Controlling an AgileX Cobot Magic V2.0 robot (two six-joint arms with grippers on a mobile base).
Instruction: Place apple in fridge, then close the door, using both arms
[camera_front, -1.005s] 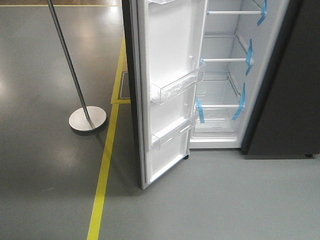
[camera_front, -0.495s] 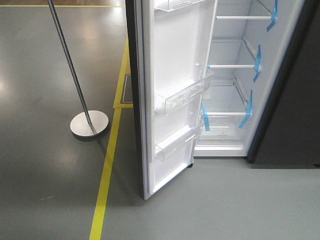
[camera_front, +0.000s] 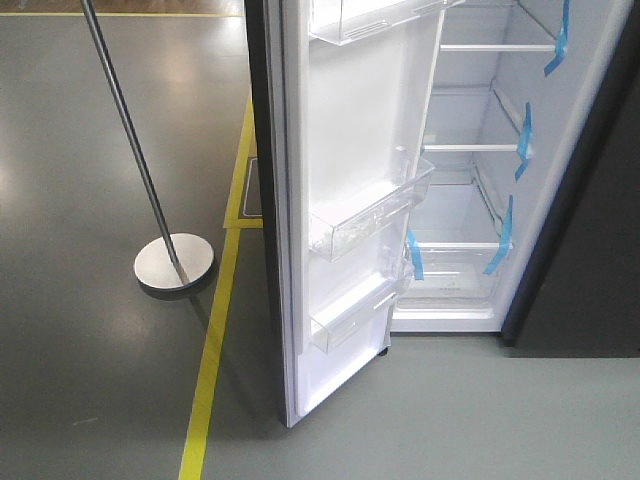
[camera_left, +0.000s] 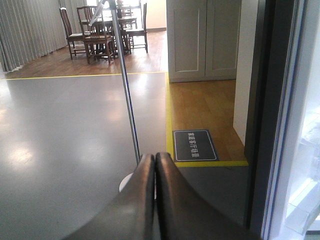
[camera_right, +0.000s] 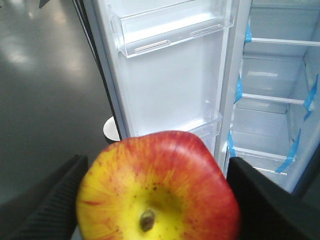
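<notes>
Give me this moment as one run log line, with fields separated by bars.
right gripper: shut on apple | left gripper: shut, empty | door: open | fridge: apple not yet inside

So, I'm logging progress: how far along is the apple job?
Done: the door is open and the apple picked up. In hand: the right claw holds it facing the fridge interior. To do: set it inside, then shut the door; the left claw is shut, empty.

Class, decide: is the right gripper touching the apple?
Touching. The right wrist view shows the apple wedged between the fingers of the right gripper, both pressed against its sides with no gap.
</notes>
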